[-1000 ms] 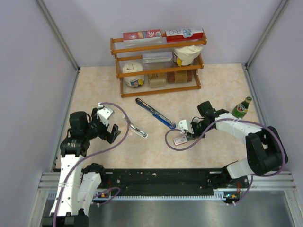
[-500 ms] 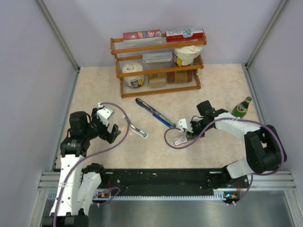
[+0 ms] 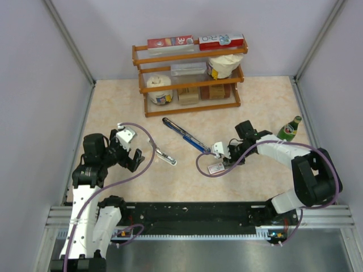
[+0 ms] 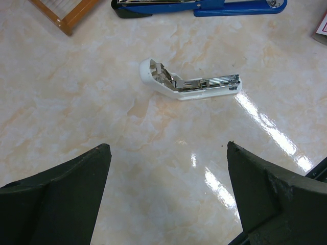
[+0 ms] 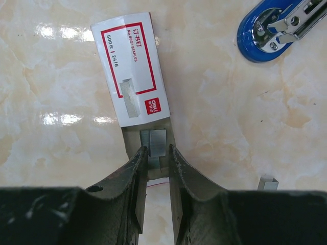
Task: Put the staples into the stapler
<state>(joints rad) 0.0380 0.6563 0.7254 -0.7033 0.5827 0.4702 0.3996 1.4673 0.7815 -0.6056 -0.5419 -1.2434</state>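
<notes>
The staples' red-and-white box [image 5: 130,76] lies on the table with its inner tray slid out, and grey staple strips [image 5: 155,140] lie in the tray. My right gripper [image 5: 157,150] is down on the tray, its jaws closed to a narrow gap around a strip. In the top view the gripper [image 3: 222,160] sits at the box [image 3: 216,168]. A small white stapler [image 4: 191,84], opened, lies ahead of my left gripper [image 4: 168,150], which is open and empty above the table. A long blue stapler [image 3: 184,136] lies opened between the arms; its head [image 5: 276,28] shows at upper right.
A wooden rack [image 3: 190,79] with boxes and jars stands at the back. A green bottle [image 3: 289,129] stands behind the right arm. A small loose staple piece [image 5: 266,182] lies on the table right of the right fingers. The rack's corner [image 4: 64,13] shows at upper left.
My right gripper and the staple box have hardly moved. The left arm and both staplers have not moved.
</notes>
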